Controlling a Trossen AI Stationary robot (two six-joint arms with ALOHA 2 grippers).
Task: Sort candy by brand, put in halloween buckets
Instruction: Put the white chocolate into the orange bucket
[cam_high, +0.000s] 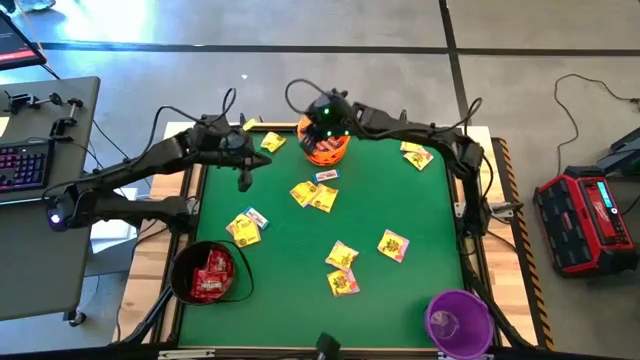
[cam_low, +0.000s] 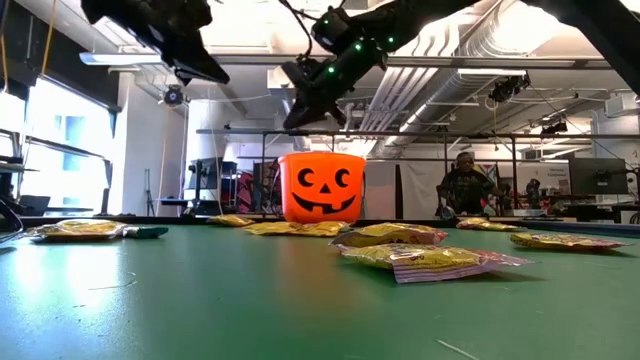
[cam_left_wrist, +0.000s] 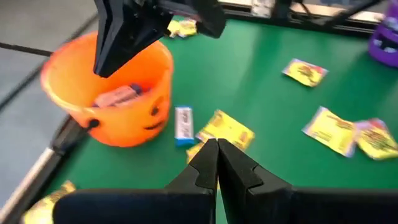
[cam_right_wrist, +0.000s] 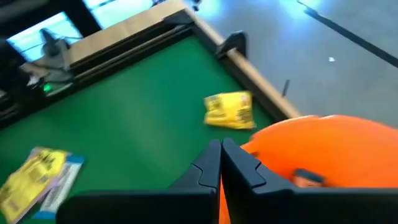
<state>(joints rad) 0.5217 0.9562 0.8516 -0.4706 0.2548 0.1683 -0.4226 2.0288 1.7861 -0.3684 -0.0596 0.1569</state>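
As far as the sorting can be judged from above, it is partly done. At the left of the green desk (cam_high: 300, 300), near the front corner, the black bucket (cam_high: 207, 272) is seen holding a heap of red candy (cam_high: 212, 275), and no red packets are seen loose on the felt, so that brand is judged finished. Just beyond it the left end effector (cam_high: 245, 181) hangs above the desk beside the orange bucket, its fingers (cam_left_wrist: 205, 163) pressed together on nothing. Yellow candy (cam_high: 243, 229) lies scattered from the left side across the middle to the right, with further packets near both far corners; two white-and-blue packets are also left out, one (cam_high: 327, 176) just in front of the orange bucket and one (cam_high: 257, 216) touching the yellow pair at the left. At the far edge the orange bucket (cam_high: 325, 150) holds at least one pale packet (cam_left_wrist: 118, 96). The right end effector (cam_high: 326, 118) is held directly over its mouth, fingers (cam_right_wrist: 211, 165) closed and empty, so a drop is judged just made. At the front right corner the purple bucket (cam_high: 459, 322) appears empty. What remains, then, is all of the yellow brand, presumably meant for the purple bucket, and the last white-and-blue packets.
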